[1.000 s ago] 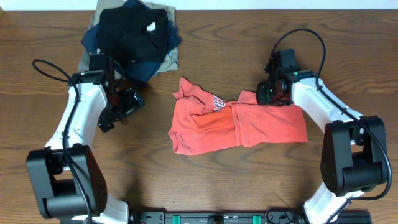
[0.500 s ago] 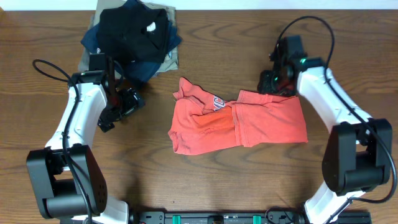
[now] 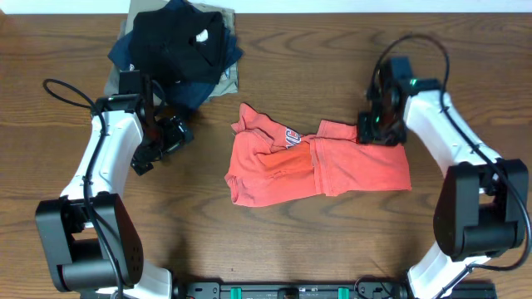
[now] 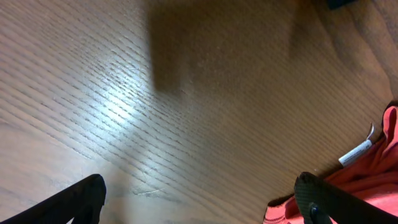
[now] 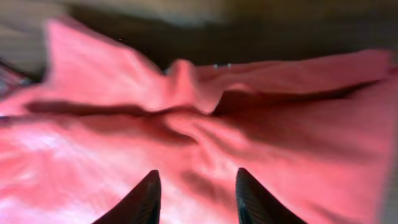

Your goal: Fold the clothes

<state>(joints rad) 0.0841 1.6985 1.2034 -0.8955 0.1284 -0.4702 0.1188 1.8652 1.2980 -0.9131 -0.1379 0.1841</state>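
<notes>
Right tool [image 5: 196,193] hangs at the top-right edge of the red-orange T-shirt [image 3: 320,166], fingers part-spread, no cloth pinched btwn them. Left tool [image 4: 199,208] spread wide over tabletop [image 3: 274,241], left of shirt. T-shirt lies crumpled mid-tabletop; dark garment pile [image 3: 179,41] back-left.

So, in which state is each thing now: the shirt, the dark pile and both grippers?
T-shirt: crumpled, partly folded over itself.
dark garment pile: heaped, untidy.
left gripper: wide open, empty, above the table.
right gripper: partly open, low over the T-shirt, nothing visibly gripped.
</notes>
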